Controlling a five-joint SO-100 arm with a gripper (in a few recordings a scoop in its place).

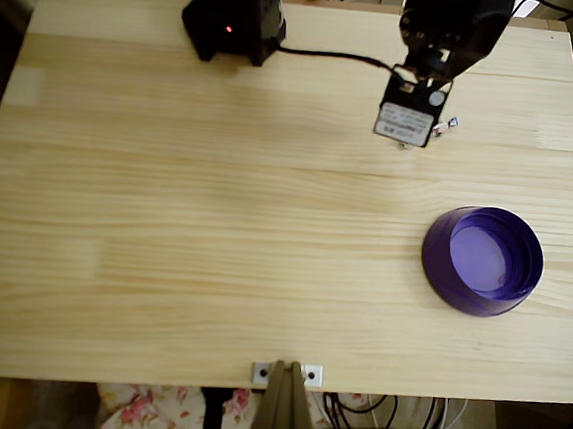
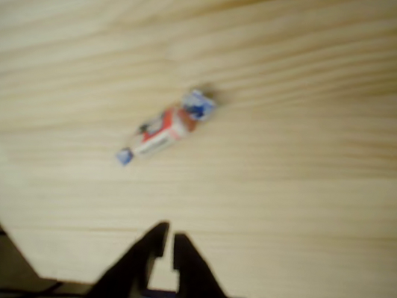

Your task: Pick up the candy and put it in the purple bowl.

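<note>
Overhead, candy (image 2: 165,130) hidden under arm — end effector (image 2: 167,239) nearly pressed together, blurred.

You are looking at a pale wooden table (image 1: 216,218), its planks smooth and matt with fine grain. The purple bowl (image 1: 482,260) is showing smooth plastic with a soft sheen. The candy (image 2: 165,129) is wearing a thin, crinkled, slightly glossy wrapper.

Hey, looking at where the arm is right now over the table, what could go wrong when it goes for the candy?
The gripper looks nearly shut above the candy; unless it opens first, it may push the sweet instead of grasping it. The candy lies diagonally on the table, so misaligned fingers could pinch only a twisted end. The purple bowl sits apart, so a weak grip risks a drop in transit.
</note>
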